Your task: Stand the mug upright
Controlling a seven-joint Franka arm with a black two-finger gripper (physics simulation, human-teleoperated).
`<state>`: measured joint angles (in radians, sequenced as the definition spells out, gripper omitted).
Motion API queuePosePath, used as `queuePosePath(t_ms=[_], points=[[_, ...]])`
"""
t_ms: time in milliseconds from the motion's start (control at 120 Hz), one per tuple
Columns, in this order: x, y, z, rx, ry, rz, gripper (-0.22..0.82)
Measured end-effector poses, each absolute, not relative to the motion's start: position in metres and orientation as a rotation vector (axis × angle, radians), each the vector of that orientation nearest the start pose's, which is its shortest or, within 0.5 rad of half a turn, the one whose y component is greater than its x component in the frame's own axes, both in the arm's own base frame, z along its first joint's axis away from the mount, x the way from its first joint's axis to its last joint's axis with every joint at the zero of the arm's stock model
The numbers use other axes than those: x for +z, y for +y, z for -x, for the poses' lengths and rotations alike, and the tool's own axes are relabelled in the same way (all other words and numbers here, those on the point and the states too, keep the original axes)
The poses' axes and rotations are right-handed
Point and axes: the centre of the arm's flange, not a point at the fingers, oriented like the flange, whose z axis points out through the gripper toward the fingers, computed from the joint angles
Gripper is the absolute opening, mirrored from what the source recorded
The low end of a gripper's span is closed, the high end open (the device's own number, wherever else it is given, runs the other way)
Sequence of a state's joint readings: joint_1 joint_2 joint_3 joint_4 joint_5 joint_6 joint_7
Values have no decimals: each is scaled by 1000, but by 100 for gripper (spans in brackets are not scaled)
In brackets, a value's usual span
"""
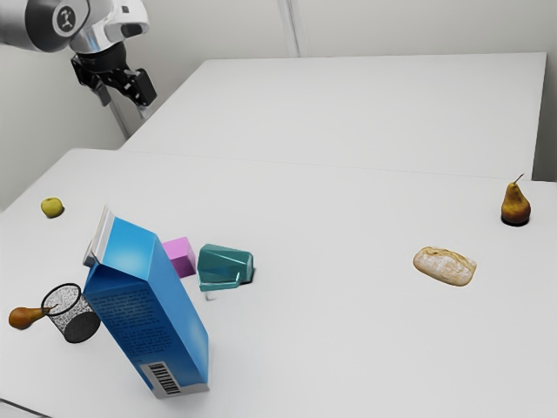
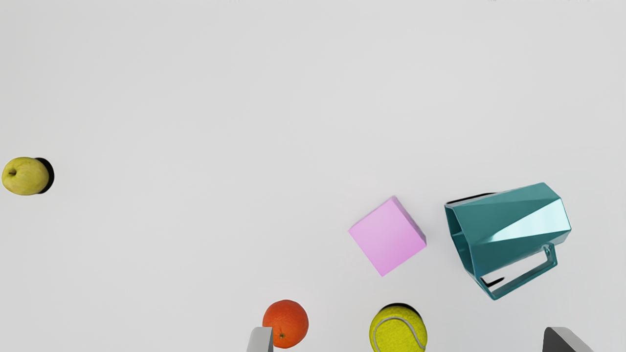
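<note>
Three containers: the teal mug (image 1: pixel 224 265) lies on its side, mouth toward the pink cube (image 1: pixel 179 257) at nine o'clock in the exterior view; the blue carton (image 1: pixel 148 305) and mesh cup (image 1: pixel 63 315) stand around eight. Gripper (image 1: pixel 125 105) at eleven, fingers spread.

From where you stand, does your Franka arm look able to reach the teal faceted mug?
Probably yes: the mug lies uncovered, my jaws are open, and the smooth pink cube stands apart from it.

Brown pears (image 1: pixel 515 209): two. One each: teal faceted mug (image 2: pixel 518 220), tall blue carton (image 1: pixel 148 305), pink cube (image 2: pixel 384 237), yellow-green apple (image 2: pixel 25 176), round orange (image 2: pixel 288 320), yellow tennis ball (image 2: pixel 398 332), floury bread loaf (image 1: pixel 445 266), black mesh cup (image 1: pixel 66 318).
</note>
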<state>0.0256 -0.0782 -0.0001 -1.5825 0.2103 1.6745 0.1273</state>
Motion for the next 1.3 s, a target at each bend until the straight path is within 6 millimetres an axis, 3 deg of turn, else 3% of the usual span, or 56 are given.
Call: queuePosePath(t_ms=[300,500,583,733,825,933,1000,1142,1300], points=[[676,32,-541,-255,146,2905,60],[654,32,-546,-238,117,3011,60],[628,37,-546,-182,66,3123,60],[576,71,-548,-55,-128,3303,60],[537,84,-551,47,-235,3380,60],[506,98,-557,120,-347,3443,60],[488,93,-561,169,-378,3476,60],[456,63,-570,275,-364,3527,60],[425,62,-571,344,-443,3556,60]])
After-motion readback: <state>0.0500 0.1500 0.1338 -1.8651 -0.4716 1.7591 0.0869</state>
